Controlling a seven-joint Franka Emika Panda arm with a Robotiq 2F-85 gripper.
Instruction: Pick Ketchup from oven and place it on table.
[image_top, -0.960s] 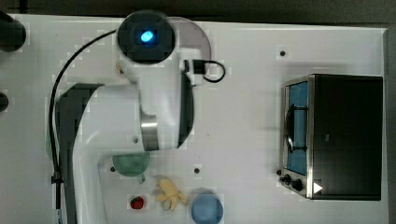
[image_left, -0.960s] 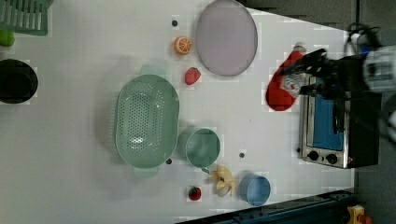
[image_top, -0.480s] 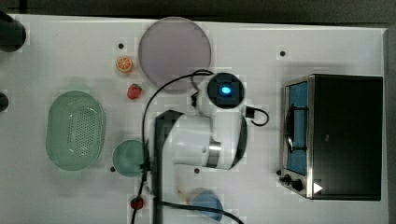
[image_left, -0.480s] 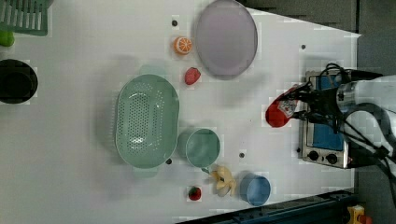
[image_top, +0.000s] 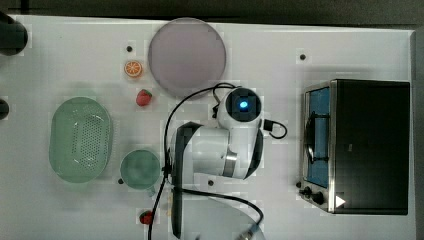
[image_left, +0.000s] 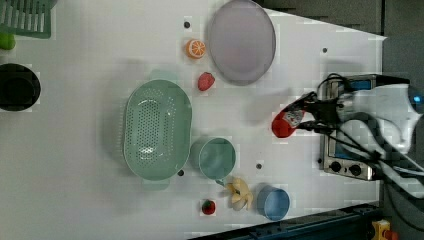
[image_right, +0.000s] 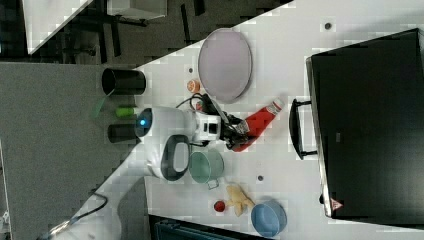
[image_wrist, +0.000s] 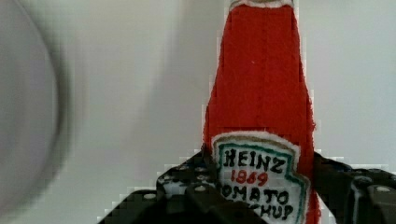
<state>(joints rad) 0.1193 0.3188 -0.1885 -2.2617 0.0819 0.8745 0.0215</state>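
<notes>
— What is the arm carrying?

— One small red squeeze ketchup bottle with a white cap and shield label (image_right: 260, 121). The black gripper (image_wrist: 261, 186) is pinching it at the label, fingers pressing on both sides. It is hanging tilted above the flat white table (image_top: 280, 35), between the round lilac plate (image_top: 187, 56) and the boxy black-topped toaster oven with blue glass door (image_top: 356, 145), outside the oven.

— Counts for the rest?

— One plate, one oven, one pale green perforated colander (image_left: 157, 129), one green cup (image_left: 216, 158), one blue cup (image_left: 273, 202), two red strawberries (image_left: 205, 81), one orange slice (image_left: 196, 48), one yellow banana piece (image_left: 238, 192), two black cylinders (image_left: 18, 87).

— Anything obstructing?

— In the top view the white arm body (image_top: 220, 147) is covering the bottle.
</notes>
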